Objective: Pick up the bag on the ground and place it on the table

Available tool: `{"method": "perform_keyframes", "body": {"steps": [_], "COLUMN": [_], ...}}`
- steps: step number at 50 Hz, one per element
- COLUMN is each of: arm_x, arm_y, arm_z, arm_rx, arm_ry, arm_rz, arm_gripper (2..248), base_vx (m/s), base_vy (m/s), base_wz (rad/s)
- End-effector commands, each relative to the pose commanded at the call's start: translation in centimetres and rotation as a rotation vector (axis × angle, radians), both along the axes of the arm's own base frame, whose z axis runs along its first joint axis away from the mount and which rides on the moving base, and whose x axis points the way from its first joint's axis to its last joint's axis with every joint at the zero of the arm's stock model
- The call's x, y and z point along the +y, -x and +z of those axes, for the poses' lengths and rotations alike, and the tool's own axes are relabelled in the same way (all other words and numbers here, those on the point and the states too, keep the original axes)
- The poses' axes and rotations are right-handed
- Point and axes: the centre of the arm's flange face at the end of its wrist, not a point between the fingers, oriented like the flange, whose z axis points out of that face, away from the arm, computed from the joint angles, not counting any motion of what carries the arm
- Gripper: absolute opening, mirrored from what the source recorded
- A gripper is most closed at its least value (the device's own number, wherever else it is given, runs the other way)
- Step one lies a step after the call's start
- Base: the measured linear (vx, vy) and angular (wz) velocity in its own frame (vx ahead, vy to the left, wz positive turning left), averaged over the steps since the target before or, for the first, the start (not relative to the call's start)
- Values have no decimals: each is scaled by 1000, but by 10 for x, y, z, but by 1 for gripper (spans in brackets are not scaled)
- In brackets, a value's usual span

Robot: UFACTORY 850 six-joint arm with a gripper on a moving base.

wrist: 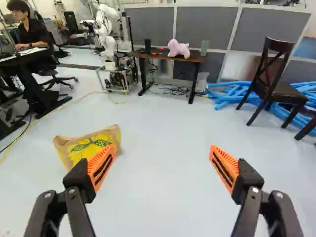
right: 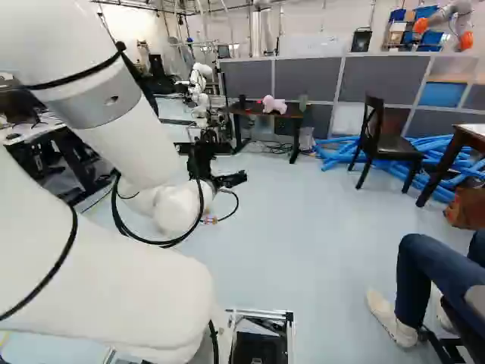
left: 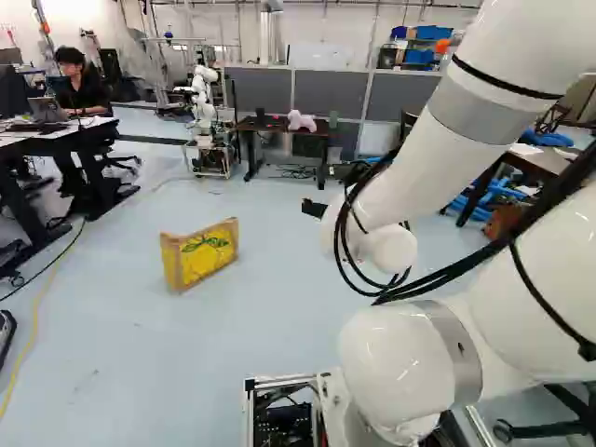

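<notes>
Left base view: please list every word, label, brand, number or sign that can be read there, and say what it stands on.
No text can be read in this view.
Bag on the floor: green print, too blurred to read.
Lower gray band on the arm: one mark, too small to read.

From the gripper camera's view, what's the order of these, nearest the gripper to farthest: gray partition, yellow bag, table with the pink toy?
1. Yellow bag: on the floor, partly hidden by one finger.
2. Table: well ahead, beyond the bag.
3. Gray partition: behind the table.
</notes>
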Motion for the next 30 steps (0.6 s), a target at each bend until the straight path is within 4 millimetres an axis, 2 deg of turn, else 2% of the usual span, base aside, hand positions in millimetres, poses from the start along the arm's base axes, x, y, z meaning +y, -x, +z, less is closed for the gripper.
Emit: {"method": "perform_keyframes", "body": {"steps": [30], "arm_x": [0], "arm_y": [0], "arm_z": [0], "arm_rx": [0], "arm_ry": [0], "arm_rz": [0], "arm_gripper": [247], "base_vx": [0], "base_vy": [0], "base_wz": [0]}}
